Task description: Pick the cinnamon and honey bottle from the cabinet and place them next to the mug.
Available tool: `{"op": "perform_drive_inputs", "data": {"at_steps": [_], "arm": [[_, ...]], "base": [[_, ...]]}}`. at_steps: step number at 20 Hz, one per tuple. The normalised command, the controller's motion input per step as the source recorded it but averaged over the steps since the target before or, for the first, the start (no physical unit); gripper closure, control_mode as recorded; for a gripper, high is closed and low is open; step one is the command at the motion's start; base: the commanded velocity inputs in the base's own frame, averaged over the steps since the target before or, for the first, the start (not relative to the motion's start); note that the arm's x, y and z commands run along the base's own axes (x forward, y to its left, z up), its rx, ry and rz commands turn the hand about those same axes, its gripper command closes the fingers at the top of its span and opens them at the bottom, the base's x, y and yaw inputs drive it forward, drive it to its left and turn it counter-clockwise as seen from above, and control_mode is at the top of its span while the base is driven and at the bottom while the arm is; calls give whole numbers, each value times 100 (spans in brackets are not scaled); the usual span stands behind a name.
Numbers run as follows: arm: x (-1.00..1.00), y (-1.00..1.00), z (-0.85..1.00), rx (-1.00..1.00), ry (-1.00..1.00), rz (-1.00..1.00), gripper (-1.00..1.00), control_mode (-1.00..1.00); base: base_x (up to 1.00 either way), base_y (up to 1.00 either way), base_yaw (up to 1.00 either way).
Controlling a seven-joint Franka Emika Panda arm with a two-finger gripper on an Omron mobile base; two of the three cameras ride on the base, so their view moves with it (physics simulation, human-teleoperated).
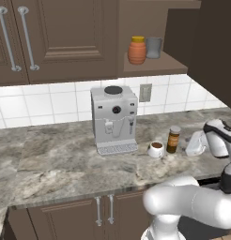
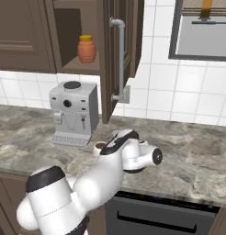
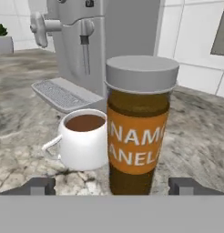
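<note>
Gripper (image 3: 112, 186) jaws spread wide, holding nothing. Cinnamon (image 3: 139, 125) stands upright on the surface (image 3: 196, 136) directly ahead, between the fingertips, untouched. Mug (image 3: 84, 144) just beside it. Honey bottle (image 1: 136, 50) on the cabinet (image 1: 65, 37) shelf, well above.

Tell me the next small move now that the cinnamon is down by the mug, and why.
Probably back the gripper straight off the cinnamon. Its fingers stand apart on either side of the jar, which stands upright on the counter beside the mug. The honey bottle is on the cabinet shelf, so that comes next.
</note>
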Motion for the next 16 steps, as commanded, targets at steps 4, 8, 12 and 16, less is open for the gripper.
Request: {"op": "perform_drive_inputs", "data": {"at_steps": [4, 8, 12, 16], "arm": [[-75, 1, 34, 2, -15, -11, -100, -100], [-65, 37, 67, 0, -8, -17, -100, -100], [-46, 75, 86, 0, 0, -29, -100, -100], [-41, 99, 78, 0, 3, -34, -100, -100]], "base": [[0, 0, 0], [0, 0, 0], [0, 0, 0], [0, 0, 0]]}}
